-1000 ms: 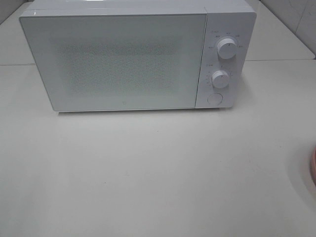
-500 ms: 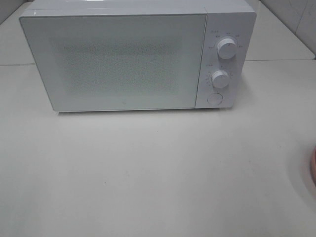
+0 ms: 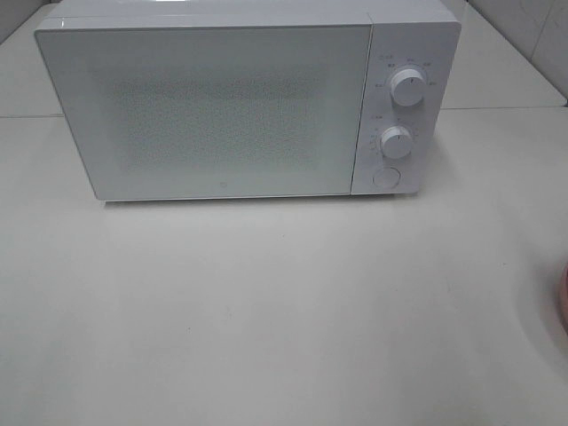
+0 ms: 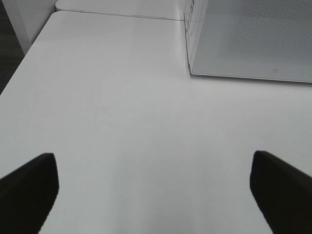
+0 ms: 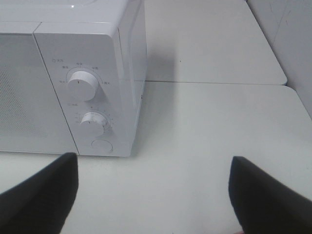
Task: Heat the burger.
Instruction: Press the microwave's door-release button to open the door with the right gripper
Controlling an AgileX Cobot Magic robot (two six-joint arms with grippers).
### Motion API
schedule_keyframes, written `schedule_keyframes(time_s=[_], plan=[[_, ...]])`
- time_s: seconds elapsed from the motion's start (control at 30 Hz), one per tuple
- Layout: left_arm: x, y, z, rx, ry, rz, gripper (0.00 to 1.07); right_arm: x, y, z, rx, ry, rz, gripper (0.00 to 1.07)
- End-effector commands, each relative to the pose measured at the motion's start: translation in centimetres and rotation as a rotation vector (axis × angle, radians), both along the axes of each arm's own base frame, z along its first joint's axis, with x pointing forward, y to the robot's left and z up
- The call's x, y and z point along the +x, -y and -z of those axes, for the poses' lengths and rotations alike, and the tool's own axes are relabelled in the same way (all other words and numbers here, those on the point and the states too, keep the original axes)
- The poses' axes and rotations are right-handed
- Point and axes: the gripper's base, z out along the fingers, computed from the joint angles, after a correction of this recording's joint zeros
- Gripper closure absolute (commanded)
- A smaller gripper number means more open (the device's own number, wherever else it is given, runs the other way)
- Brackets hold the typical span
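Both claws are spread wide and empty. The left gripper (image 4: 153,158) hangs over bare table (image 4: 122,97) near the shut microwave (image 4: 253,39), and the right gripper (image 5: 153,158) faces its button (image 5: 101,145), likely so it can open the door first. The burger is out of sight; a pink rim (image 3: 564,302) at the right edge is perhaps its plate.

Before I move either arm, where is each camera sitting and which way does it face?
Exterior high: mounted high in front, looking down on the microwave, door closed, and the table; no arm shows.
Left wrist: low over the table, facing the door's left end; left gripper open, two dark fingertips wide apart.
Right wrist: facing the control panel; right gripper open, nothing between its fingertips.
Shared: exterior high and right wrist both show the upper knob, lower knob and round button.
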Motion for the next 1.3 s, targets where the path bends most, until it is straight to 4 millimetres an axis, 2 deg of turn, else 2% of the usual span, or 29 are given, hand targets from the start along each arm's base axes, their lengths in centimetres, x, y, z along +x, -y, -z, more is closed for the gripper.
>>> schedule_keyframes(time_s=[0.03,0.47,0.5,0.63,0.87,0.97,1.0,1.3], plan=[[-0.1,0.0,-0.1,-0.013,0.029,-0.004,0.07,1.1,0.0,-0.1,-0.004,0.031,-0.001,0.31],[-0.1,0.0,-0.1,-0.013,0.029,-0.004,0.07,6.8,-0.8,1.6,-0.051,0.171,-0.054,0.31],[-0.1,0.0,-0.1,-0.013,0.029,-0.004,0.07,6.8,-0.8,1.6,-0.051,0.171,-0.054,0.31],[-0.1,0.0,-0.1,-0.013,0.029,-0.004,0.07,8.4,-1.1,3.1,-0.041,0.204,-0.070,0.31],[-0.1,0.0,-0.1,-0.013,0.029,-0.004,0.07,9.3,-1.5,5.3,-0.023,0.216,-0.082,0.31],[-0.1,0.0,-0.1,-0.013,0.029,-0.004,0.07,9.4,-2.5,6.5,-0.023,0.207,-0.101,0.31],[-0.1,0.0,-0.1,-0.013,0.029,-0.004,0.07,9.3,-3.3,7.1,-0.029,0.210,-0.125,0.31],[-0.1,0.0,-0.1,-0.013,0.029,-0.004,0.07,8.9,-6.1,9.5,-0.049,0.170,-0.179,0.31]])
